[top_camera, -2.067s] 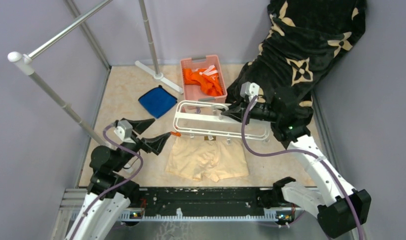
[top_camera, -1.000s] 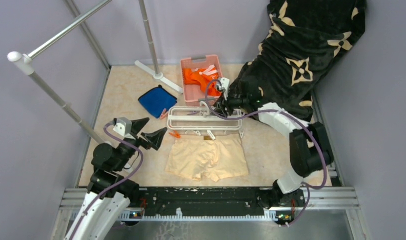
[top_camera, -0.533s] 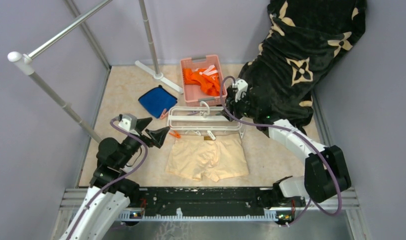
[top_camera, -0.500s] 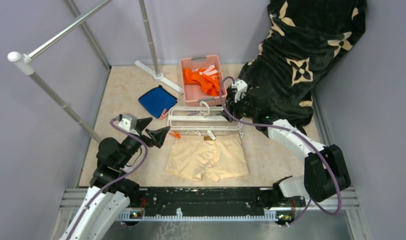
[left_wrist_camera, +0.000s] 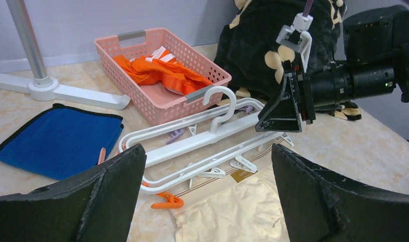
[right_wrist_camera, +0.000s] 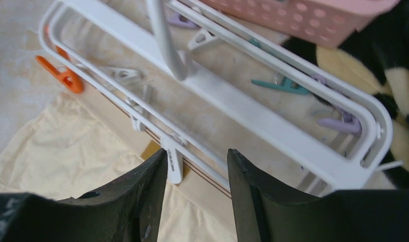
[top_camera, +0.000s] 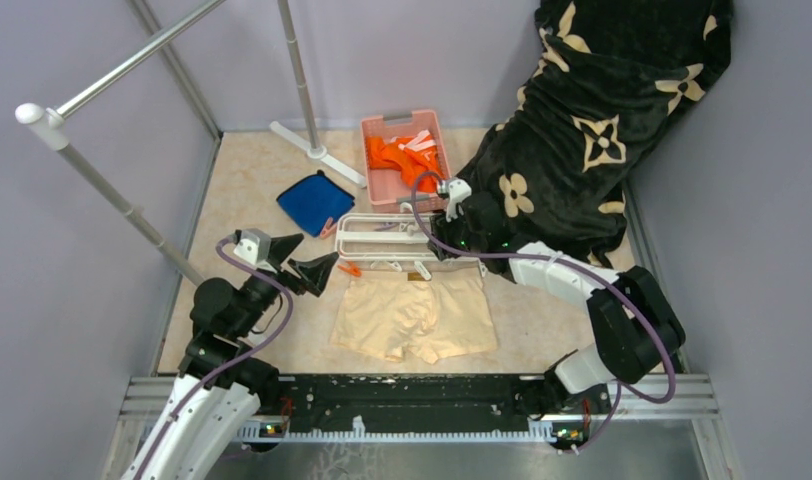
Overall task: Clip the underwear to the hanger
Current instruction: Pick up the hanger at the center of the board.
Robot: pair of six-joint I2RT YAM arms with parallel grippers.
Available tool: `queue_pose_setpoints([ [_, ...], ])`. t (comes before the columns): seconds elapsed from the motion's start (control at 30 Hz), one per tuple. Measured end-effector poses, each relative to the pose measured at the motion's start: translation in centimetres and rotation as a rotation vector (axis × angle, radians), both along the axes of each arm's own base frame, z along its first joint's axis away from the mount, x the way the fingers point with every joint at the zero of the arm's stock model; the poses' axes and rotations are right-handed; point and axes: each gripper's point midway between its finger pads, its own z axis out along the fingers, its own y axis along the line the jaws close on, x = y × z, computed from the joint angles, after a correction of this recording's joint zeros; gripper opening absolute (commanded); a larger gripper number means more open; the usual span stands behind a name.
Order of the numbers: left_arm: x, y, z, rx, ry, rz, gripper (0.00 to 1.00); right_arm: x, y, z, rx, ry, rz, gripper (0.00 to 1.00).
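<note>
The pale peach underwear (top_camera: 414,315) lies flat on the table, waistband toward the hanger. Lying flat just beyond it is the white hanger (top_camera: 402,240), whose near bar overlaps the waistband (right_wrist_camera: 212,179). My right gripper (top_camera: 434,245) hovers open over that near bar with nothing between its fingers; in the right wrist view the gripper (right_wrist_camera: 195,154) sits beside a white clip (right_wrist_camera: 173,164) resting on the underwear (right_wrist_camera: 81,151). My left gripper (top_camera: 304,263) stands wide open and empty, left of the underwear. The left wrist view frames the hanger (left_wrist_camera: 192,146) and the underwear (left_wrist_camera: 237,206) between the fingers of the left gripper (left_wrist_camera: 206,148).
A pink basket (top_camera: 380,128) of orange clothes stands behind the hanger. A folded blue cloth (top_camera: 315,200) lies at the left, and a loose orange clip (top_camera: 350,268) is by the hanger's left end. The rack pole's foot (top_camera: 317,152) and a black floral blanket (top_camera: 592,130) border the back.
My right gripper has moved from the hanger's far right end toward me and down, to above the near bar. The left arm has barely moved.
</note>
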Motion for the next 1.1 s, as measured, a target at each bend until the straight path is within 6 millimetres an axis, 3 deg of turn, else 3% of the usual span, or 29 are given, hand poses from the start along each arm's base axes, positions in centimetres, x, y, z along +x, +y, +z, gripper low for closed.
queue_pose_setpoints([
  [0.17,0.0,0.0,0.0,0.0,0.001,0.0,0.98,0.3,-2.9,-2.4,-0.067,0.032,-0.184,0.49],
  [0.4,0.1,0.0,-0.1,-0.003,0.006,0.004,0.98,2.0,-7.4,-2.4,-0.137,0.056,-0.465,0.5],
  [0.63,0.1,0.0,-0.1,-0.012,0.013,0.005,0.97,2.1,-12.6,-3.2,-0.192,0.12,-0.622,0.5],
  [0.73,0.2,0.0,-0.2,-0.012,0.021,0.005,0.97,1.9,-13.1,-3.4,-0.194,0.139,-0.629,0.5],
  [0.87,0.4,-0.1,-0.6,-0.011,0.037,0.004,0.97,1.6,-12.4,-3.9,-0.178,0.168,-0.597,0.49],
  [1.1,0.4,-0.1,-0.6,-0.011,0.039,0.005,0.97,1.5,-11.8,-6.7,-0.207,0.241,-0.573,0.46],
])
